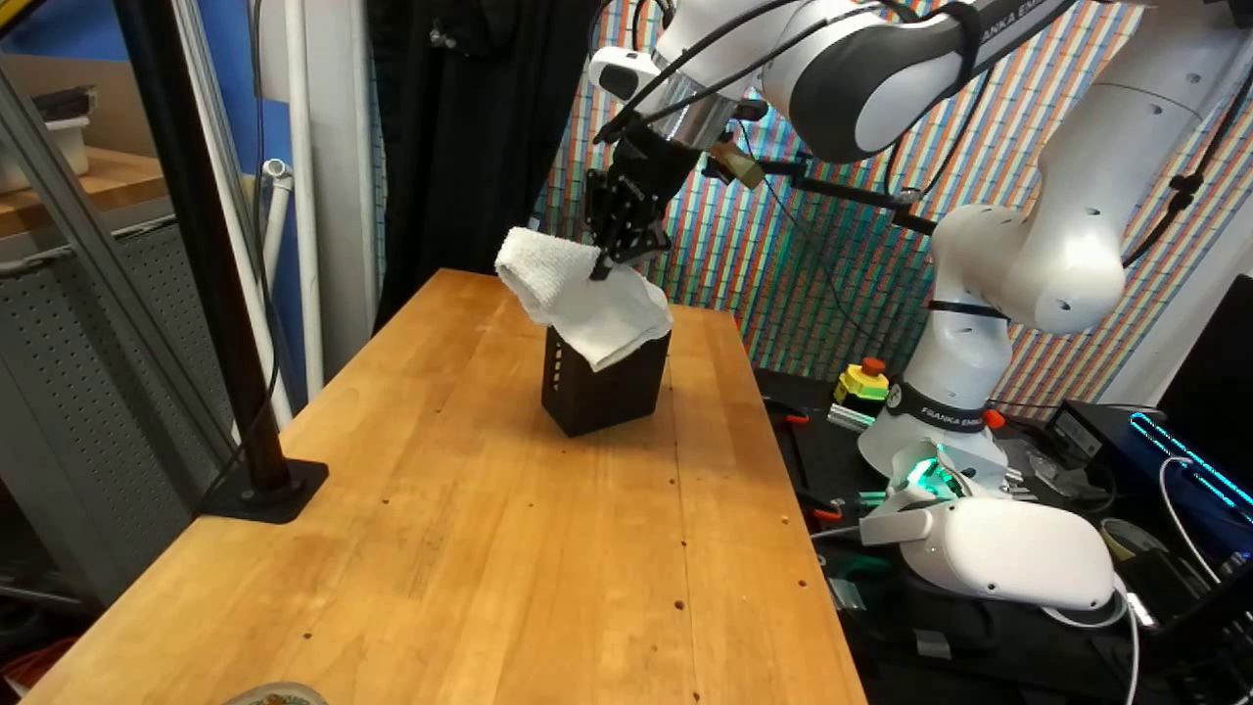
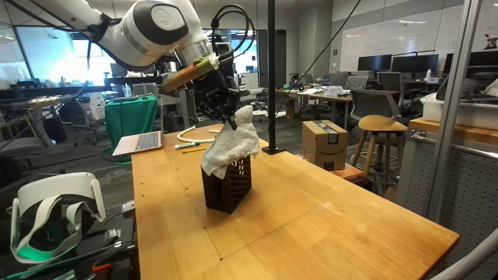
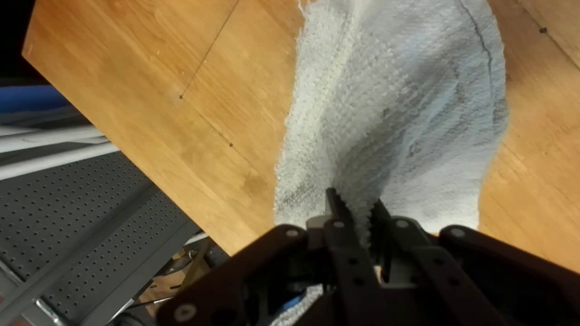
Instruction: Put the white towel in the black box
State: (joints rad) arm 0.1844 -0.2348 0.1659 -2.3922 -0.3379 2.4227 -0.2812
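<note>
The hand (image 3: pixel 355 199) pinches the towel (image 1: pixel 612 318), probably light, limp cloth best held by a middle fold, over the black box (image 1: pixel 612 397) near the robot-side edge of the worktop (image 1: pixel 489 548).

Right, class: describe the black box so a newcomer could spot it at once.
Find the wooden table, then the robot's fingers above it. The white towel they grip hangs over the black box. Unlike the tall black pole on that table, it is short, with a side full of holes.
</note>
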